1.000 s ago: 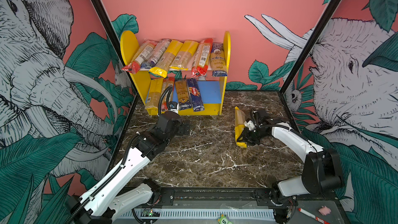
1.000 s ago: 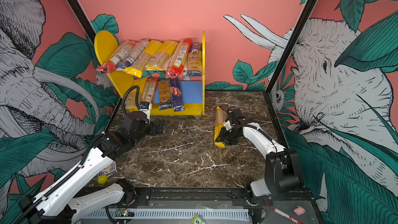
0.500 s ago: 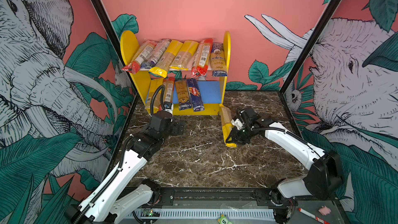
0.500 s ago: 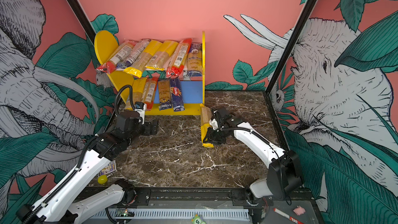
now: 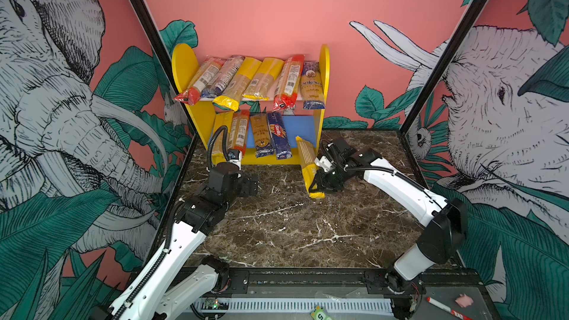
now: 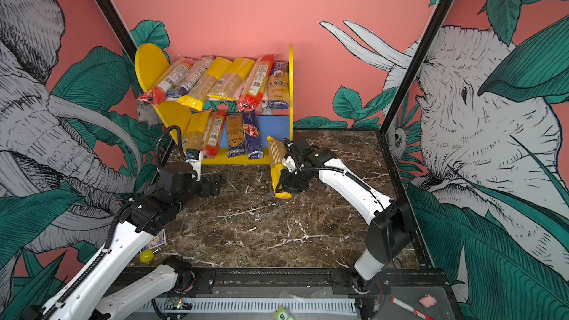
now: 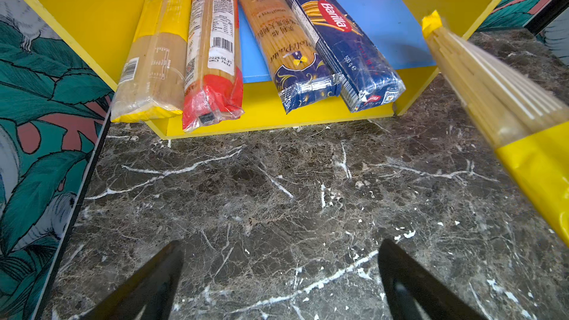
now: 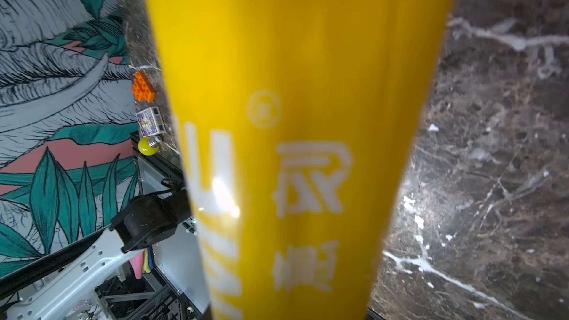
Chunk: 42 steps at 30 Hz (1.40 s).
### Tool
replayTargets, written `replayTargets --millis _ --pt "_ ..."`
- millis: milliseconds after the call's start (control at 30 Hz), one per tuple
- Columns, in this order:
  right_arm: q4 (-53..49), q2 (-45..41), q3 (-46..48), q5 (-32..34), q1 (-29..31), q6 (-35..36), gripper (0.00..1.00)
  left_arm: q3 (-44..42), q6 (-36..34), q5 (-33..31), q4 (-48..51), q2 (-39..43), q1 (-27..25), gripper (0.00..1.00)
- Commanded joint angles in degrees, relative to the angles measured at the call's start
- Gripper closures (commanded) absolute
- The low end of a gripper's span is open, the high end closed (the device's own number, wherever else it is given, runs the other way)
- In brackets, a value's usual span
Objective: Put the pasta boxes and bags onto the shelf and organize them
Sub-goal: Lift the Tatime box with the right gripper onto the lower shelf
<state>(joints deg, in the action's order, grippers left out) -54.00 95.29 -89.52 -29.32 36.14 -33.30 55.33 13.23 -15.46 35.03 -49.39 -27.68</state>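
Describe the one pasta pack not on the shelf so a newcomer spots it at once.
Find the yellow-sided shelf against the pink back wall. Just before its right end, above the marble tabletop, the right pincer grips a long spaghetti pack. Only it is held, tilted; the other packs lie on the shelf.

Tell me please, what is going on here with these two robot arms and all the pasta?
The arms are filling a small shelf with spaghetti packs. Six lie on top and four below. The right gripper is shut on one more yellow-ended pack, held tilted, with its far end close to the bare part of the blue lower board. The left gripper is open and empty, in front of the shelf.
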Motion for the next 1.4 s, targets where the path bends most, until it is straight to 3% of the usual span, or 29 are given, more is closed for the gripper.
replayTargets --millis 0,233,367,700,1100,1133,1233,1267,1300,1367 --pt "0.41 4.49 -11.23 2.12 0.16 8.13 1.0 -0.31 -0.49 -0.61 0.73 1.21 0.59 0.01" --pt "-10.27 20.31 -36.73 9.71 -0.06 17.95 1.0 -0.18 -0.49 -1.64 1.44 1.75 1.55 0.01" --pt "-12.9 26.7 -46.05 11.81 -0.43 19.98 1.0 0.18 -0.49 -1.92 1.53 2.03 2.43 0.01" --pt "-4.76 30.21 -48.56 17.2 -3.56 17.07 1.0 2.73 -2.07 -0.09 0.73 -0.7 6.03 0.01" --pt "-4.12 38.7 -59.22 20.9 -4.63 14.92 1.0 4.6 -2.86 4.29 -1.28 -4.95 10.03 0.01" --pt "-3.4 38.55 -58.75 21.36 -4.73 14.53 0.94 4.77 -2.95 4.89 -1.38 -5.08 10.47 0.01" --pt "-2.07 37.87 -57.47 20.89 -4.76 14.13 0.5 5.11 -2.96 6.17 -1.28 -5.28 11.55 0.01" --pt "-1.88 37.71 -57.12 20.86 -4.76 13.91 0.41 5.18 -3.0 6.55 -1.23 -5.35 11.97 0.01" --pt "-1.74 37.4 -56.71 20.89 -4.76 13.81 0.34 5.29 -3.04 6.83 -1.13 -5.33 12.31 0.01" --pt "-1.29 36.83 -55.65 21.1 -4.76 13.68 0.3 5.4 -3.3 7.49 -0.93 -5.37 13.08 0.01"
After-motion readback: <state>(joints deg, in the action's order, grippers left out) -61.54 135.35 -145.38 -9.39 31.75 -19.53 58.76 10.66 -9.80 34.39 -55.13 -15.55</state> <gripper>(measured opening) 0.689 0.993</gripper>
